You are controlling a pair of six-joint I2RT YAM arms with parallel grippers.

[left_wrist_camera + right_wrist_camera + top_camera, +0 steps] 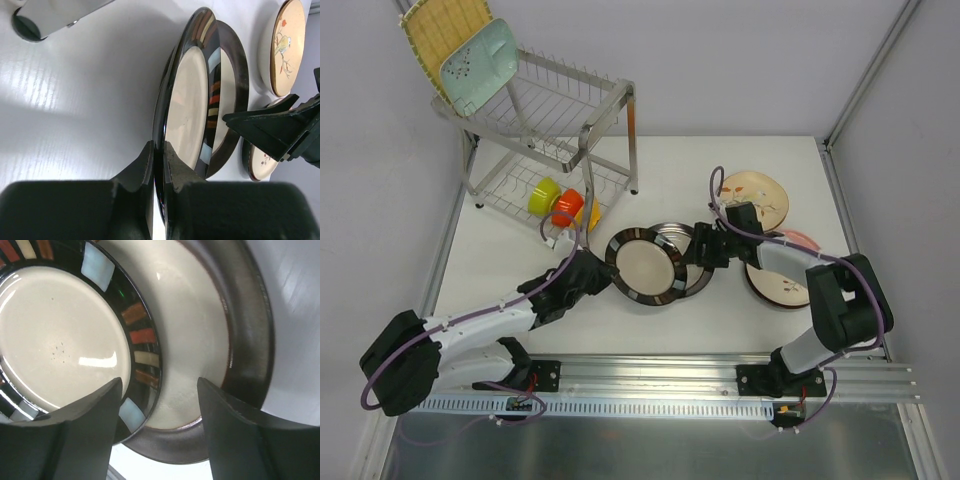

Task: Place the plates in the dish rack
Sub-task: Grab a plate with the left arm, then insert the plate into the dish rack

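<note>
The left gripper is pressed together on the edge of a round dark-rimmed plate, pinching the thin rim between its two fingers. This plate sits near the middle of the white table, in front of the dish rack but apart from it. It is round, so no side is longer than another. Its cream face points mostly up, and little colored blocks run round its black rim. The pinched side is on the left. The plate looks tipped a little, with that side raised and the far side on top of a second plate, which has a brown rim and lies flat under it. The right gripper is spread wide at the right side of these two plates. One finger hangs over the top plate and the other over the plate below, and it holds nothing. In the rack's top level, at the left end, a square yellow plate stands on its edge. A pale teal plate leans on it, face toward the front. Three small bowls, green, orange and yellow, sit in the bottom level. More cream plates with flowers lie flat at the right side of the table.
</note>
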